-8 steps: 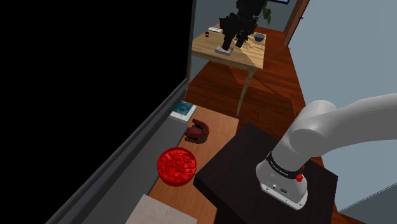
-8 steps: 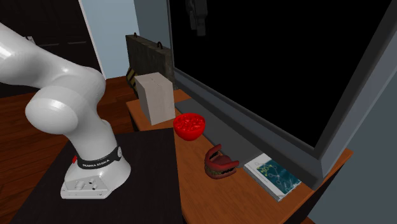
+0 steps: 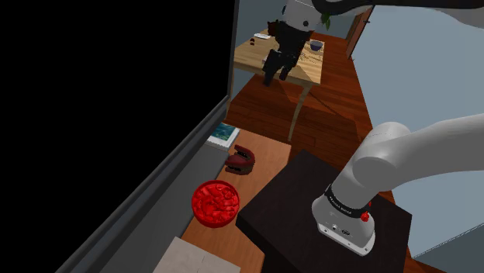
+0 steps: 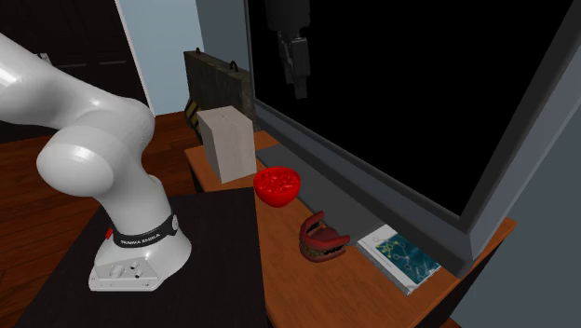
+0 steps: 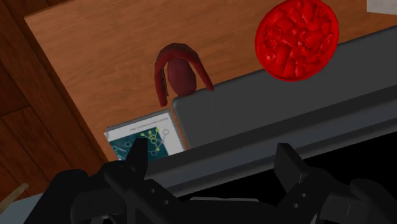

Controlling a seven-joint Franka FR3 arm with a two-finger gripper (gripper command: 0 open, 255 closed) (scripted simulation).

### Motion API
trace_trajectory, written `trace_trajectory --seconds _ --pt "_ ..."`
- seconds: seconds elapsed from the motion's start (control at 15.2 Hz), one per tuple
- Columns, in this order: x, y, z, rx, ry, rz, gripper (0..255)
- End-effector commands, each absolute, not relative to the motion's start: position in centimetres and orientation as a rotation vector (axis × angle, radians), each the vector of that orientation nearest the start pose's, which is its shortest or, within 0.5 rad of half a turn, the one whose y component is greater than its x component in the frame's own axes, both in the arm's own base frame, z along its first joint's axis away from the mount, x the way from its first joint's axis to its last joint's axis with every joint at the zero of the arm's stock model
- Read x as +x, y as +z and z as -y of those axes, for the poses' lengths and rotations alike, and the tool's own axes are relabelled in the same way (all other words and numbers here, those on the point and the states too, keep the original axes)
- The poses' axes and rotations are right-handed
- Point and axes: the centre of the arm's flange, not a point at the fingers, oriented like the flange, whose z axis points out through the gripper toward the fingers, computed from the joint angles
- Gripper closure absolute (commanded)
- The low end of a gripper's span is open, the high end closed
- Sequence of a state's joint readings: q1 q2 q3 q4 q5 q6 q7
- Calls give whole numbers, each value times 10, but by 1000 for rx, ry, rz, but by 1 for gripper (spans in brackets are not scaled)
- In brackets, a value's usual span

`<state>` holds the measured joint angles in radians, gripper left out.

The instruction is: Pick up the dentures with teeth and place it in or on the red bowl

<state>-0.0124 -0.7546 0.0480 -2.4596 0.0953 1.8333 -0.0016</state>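
We are hovering the claw [image 3: 277, 75] high over the worktop [image 3: 266, 153], well apart from everything on it. In the wrist view its fingers [image 5: 137, 154] are standing wide apart and gripping nothing. The dentures [image 3: 240, 160] are lying on the worktop between the book [image 3: 222, 134] and the red bowl [image 3: 216, 202], touching neither. We are judging the task as barely begun: nothing is grasped and the bowl is sitting without the dentures. Descending, closing on the dentures, lifting, carrying to the bowl and releasing are all remaining.
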Motion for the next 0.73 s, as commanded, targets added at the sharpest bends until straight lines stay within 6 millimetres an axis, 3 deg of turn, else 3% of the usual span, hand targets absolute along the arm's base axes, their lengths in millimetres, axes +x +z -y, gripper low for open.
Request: trace_trajectory --seconds 0.0,0.66 --pt "345 531 -18 -3077 -196 11 0" --pt "370 403 -3 -3095 -182 10 0"
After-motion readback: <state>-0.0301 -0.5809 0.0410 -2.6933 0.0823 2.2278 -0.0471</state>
